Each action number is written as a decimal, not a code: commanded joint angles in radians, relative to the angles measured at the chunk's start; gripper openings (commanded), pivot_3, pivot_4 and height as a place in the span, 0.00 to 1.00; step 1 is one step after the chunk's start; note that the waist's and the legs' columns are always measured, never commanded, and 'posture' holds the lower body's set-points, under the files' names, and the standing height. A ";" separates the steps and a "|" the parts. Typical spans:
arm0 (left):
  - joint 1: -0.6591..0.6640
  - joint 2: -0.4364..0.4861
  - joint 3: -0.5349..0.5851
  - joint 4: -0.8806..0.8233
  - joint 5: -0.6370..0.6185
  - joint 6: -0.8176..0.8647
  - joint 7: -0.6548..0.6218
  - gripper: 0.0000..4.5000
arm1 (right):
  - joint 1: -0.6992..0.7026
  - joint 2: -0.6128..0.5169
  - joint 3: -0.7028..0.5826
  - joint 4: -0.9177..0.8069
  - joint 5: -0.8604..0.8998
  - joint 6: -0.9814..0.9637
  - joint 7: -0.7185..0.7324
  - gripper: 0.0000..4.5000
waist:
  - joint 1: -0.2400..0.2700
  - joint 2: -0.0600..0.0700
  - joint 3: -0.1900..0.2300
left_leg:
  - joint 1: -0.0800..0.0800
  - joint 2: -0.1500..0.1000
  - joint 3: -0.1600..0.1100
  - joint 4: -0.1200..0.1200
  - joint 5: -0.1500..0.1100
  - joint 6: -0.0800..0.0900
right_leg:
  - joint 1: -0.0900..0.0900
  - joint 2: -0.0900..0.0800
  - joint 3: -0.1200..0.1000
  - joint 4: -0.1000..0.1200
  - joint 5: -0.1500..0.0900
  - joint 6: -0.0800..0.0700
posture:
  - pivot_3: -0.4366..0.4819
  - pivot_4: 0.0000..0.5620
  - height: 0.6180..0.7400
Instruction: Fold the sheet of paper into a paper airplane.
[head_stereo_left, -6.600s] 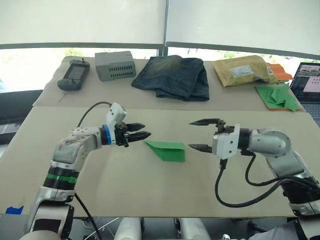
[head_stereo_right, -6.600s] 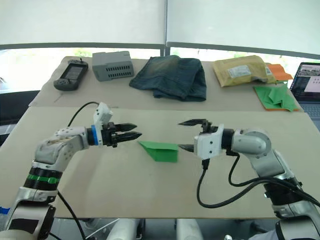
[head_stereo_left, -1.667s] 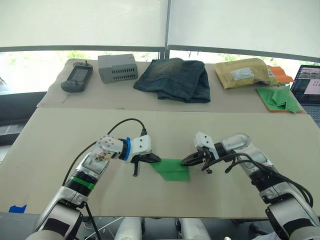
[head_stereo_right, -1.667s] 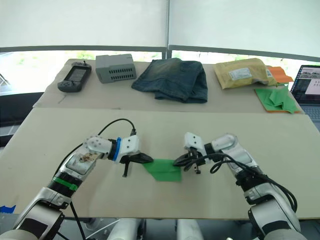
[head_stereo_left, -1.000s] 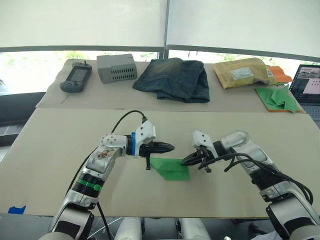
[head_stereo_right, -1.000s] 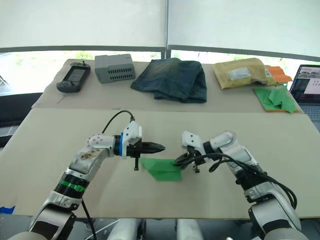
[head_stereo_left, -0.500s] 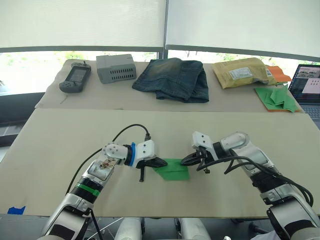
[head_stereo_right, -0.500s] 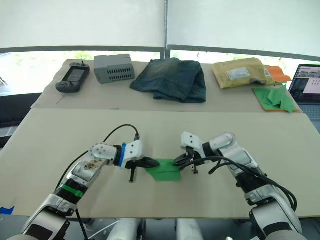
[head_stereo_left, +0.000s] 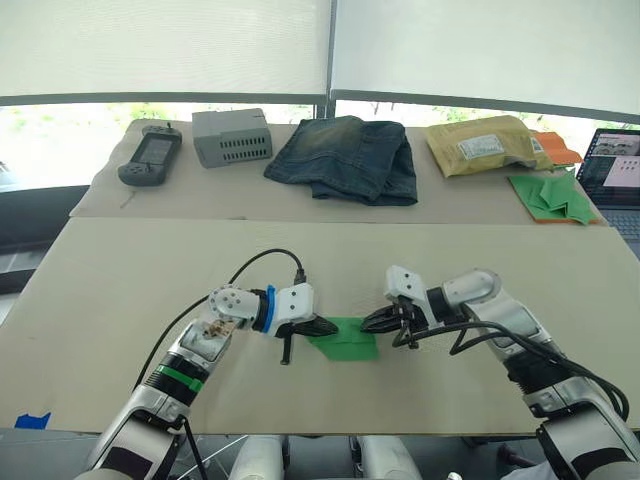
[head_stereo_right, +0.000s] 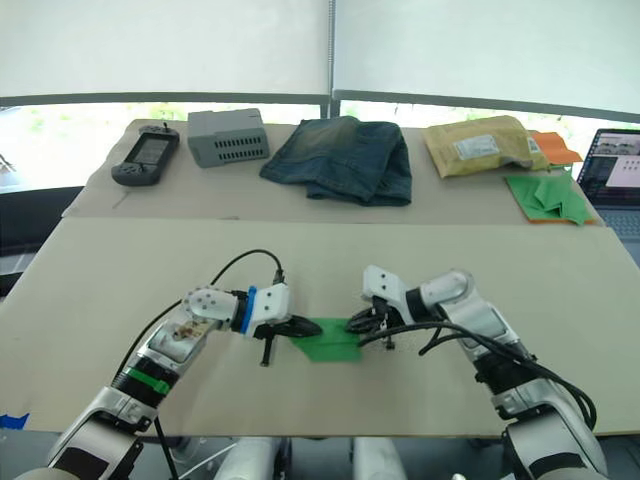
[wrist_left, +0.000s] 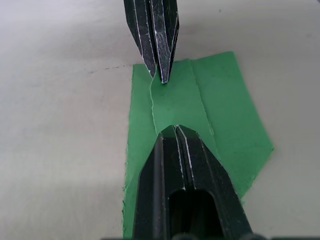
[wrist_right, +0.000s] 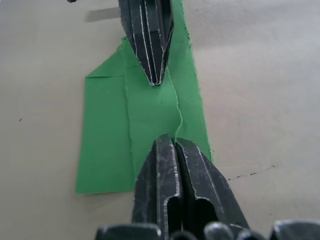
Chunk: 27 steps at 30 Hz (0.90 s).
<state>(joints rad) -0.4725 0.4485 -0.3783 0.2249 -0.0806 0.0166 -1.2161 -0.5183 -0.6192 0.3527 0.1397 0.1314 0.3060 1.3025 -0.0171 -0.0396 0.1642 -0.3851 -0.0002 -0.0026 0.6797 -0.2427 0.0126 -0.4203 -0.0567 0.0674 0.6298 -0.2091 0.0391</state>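
Note:
The sheet of paper is bright green, folded into a flat layered wedge, and lies on the near table between my two grippers. My left gripper is shut, its tips pressed down on the paper's left end; the left wrist view shows those tips on the centre flap. My right gripper rests at the paper's right edge with its fingers together. In the right wrist view its tips sit at the end of the centre crease, facing the left gripper.
On the far table stand a handheld device, a grey box, folded jeans and a yellow padded envelope. A pile of green paper shapes on an orange sheet lies far right, beside a laptop.
My left gripper has dropped from just above the paper onto its left end. The right gripper has come down to the right edge, and the paper has barely shifted.

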 joint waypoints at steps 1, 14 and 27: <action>0.007 0.009 -0.025 0.023 0.030 0.000 -0.009 0.00 | 0.027 -0.060 -0.007 -0.047 -0.027 0.039 -0.006 0.36 | 0.000 0.000 0.000 | 0.000 0.000 0.000 0.000 0.000 0.000 | 0.000 0.000 0.000 0.000 0.000 0.000 | 0.48 0.27 0.91; 0.001 -0.004 -0.033 0.037 0.022 0.010 -0.014 0.00 | 0.173 -0.043 -0.182 -0.435 0.129 0.214 -0.202 0.03 | 0.004 0.000 0.000 | -0.003 0.001 -0.001 -0.001 0.000 0.000 | -0.002 0.000 0.000 -0.001 -0.001 0.001 | 0.48 0.27 0.91; 0.004 0.006 -0.026 0.008 -0.006 0.067 -0.049 0.00 | 0.332 0.074 -0.066 -0.419 -0.010 0.180 -0.442 0.01 | 0.002 0.001 -0.001 | -0.003 0.000 0.000 0.000 0.000 0.000 | -0.002 0.000 0.000 -0.001 -0.001 0.003 | 0.48 0.27 0.91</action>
<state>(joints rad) -0.4847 0.4400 -0.3820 0.2317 -0.1100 0.0714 -1.2539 -0.1967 -0.5410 0.2823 -0.2735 0.1372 0.4658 0.8805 -0.0153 -0.0383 0.1636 -0.3882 -0.0002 -0.0029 0.6791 -0.2430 0.0130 -0.4225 -0.0568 0.0674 0.6284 -0.2105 0.0415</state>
